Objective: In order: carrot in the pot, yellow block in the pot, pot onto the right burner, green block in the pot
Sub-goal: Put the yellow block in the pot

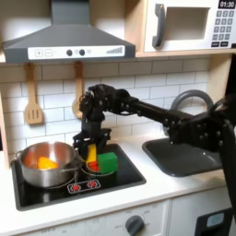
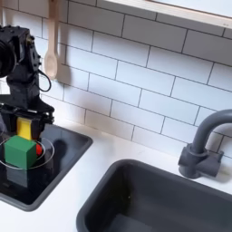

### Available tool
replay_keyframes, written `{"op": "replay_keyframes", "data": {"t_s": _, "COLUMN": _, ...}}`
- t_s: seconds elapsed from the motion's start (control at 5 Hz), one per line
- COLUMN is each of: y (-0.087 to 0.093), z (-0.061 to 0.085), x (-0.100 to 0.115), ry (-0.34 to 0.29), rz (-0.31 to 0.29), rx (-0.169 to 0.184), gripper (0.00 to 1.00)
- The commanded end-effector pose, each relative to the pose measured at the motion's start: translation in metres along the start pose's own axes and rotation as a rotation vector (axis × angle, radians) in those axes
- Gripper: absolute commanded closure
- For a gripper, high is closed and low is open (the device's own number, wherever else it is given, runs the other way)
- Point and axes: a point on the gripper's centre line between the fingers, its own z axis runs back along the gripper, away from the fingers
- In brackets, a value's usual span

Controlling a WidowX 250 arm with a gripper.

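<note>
gripper (image 1: 90,147) clamped on yellow block (image 1: 89,153), above right burner in first exterior view | green block (image 1: 108,162) just beside it | carrot (image 1: 44,163) in pot (image 1: 28,157) on left burner

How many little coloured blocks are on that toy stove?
2. The green block sits on the stove's right burner in the first exterior view. The yellow block is just left of it, under the gripper. Others may be hidden inside the pot.
</note>
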Motion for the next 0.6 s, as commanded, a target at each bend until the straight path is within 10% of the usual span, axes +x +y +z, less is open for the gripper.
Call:
{"op": "replay_keyframes", "data": {"t_s": 0.0, "y": -0.007, "z": 0.002, "x": -0.011, "ry": 0.006, "rz": -0.027, "rx": -0.032, "gripper": 1.00}}
{"op": "replay_keyframes", "data": {"t_s": 0.4, "y": -0.009, "z": 0.024, "x": -0.009, "ry": -0.040, "rz": -0.019, "rx": -0.067, "gripper": 1.00}}
